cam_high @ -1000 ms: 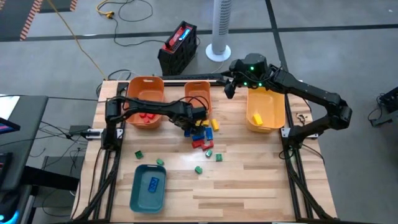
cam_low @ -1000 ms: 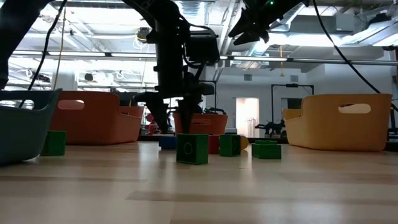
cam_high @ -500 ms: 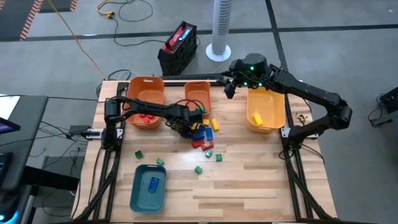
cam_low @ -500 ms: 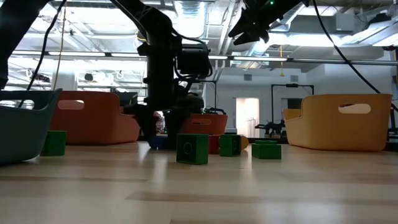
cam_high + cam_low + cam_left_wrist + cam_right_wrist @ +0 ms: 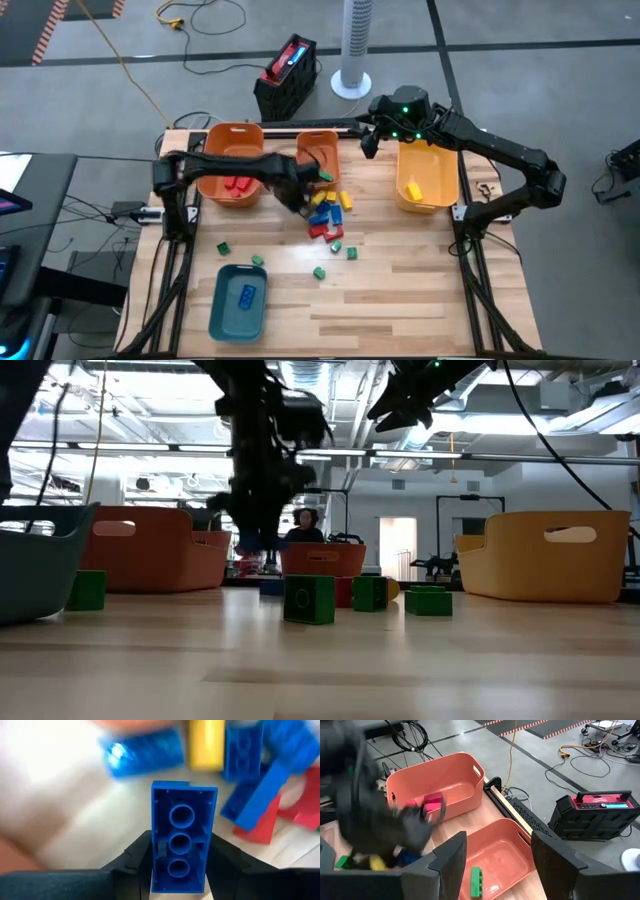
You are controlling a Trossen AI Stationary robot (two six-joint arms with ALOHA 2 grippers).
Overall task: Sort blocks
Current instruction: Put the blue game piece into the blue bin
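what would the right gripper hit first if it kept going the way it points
Probably the smaller orange plastic bin with a green toy brick inside; the open right gripper points into it, though depth is unclear.

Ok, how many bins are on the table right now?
4. The larger orange bin sits at the far edge on the left, with the smaller orange bin beside it. The yellow bin is on the right side, and the teal bin is near-left. None appears hidden.
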